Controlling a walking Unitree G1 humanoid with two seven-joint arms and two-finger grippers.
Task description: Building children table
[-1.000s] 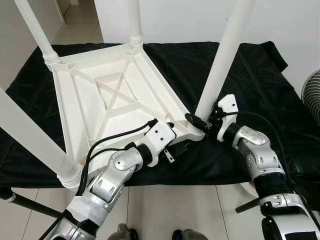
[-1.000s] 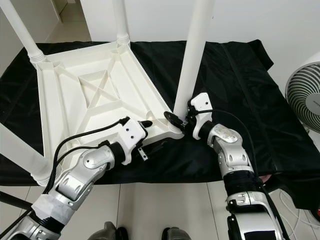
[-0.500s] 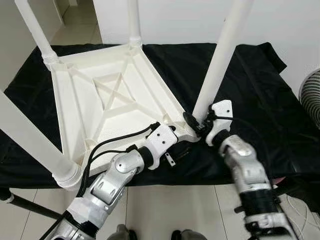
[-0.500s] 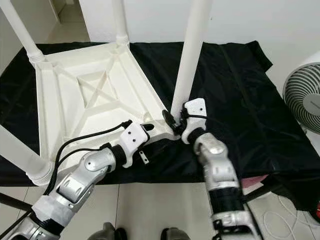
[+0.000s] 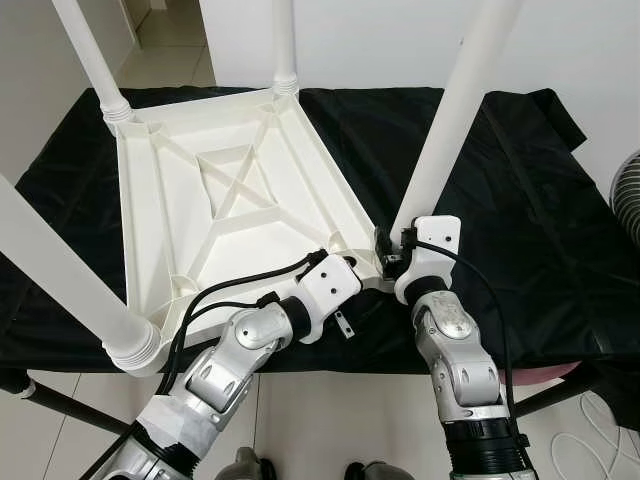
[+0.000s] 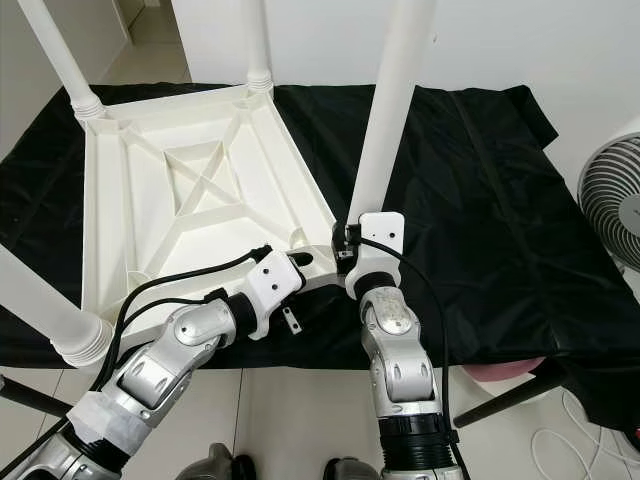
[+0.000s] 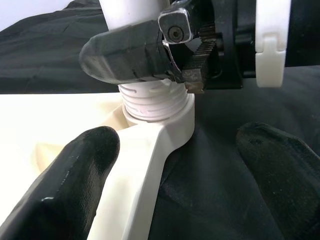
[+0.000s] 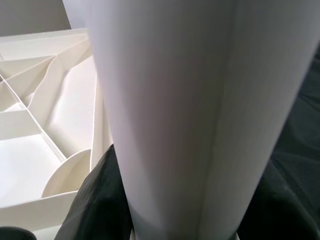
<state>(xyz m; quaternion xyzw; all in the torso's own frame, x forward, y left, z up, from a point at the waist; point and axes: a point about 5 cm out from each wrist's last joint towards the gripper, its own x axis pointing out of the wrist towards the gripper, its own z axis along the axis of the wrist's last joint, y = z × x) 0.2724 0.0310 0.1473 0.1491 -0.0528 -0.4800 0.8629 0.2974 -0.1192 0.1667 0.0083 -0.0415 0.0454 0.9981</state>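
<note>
A white plastic children's table point(image 5: 200, 200) lies upside down on a black cloth, all its legs pointing up. The near right leg point(image 5: 450, 120) stands in its corner socket, with a ribbed collar point(image 7: 155, 100) at its foot. My right gripper point(image 5: 395, 256) is shut on that leg just above the collar; in the right wrist view the leg point(image 8: 180, 110) sits between both fingers. My left gripper point(image 7: 175, 180) is open, and its two fingers point(image 7: 75, 185) straddle the table's corner rim point(image 7: 150, 165) right below the collar.
The black cloth point(image 5: 520, 200) covers the whole work surface. Other legs rise at the far left point(image 5: 95, 60), far middle point(image 5: 283, 45) and near left point(image 5: 70, 290). A white fan point(image 6: 615, 210) stands at the right. Tiled floor lies below the front edge.
My right forearm has swung from the leg's right side round to its front, with the gripper staying at the leg's foot. The left gripper holds its place at the corner.
</note>
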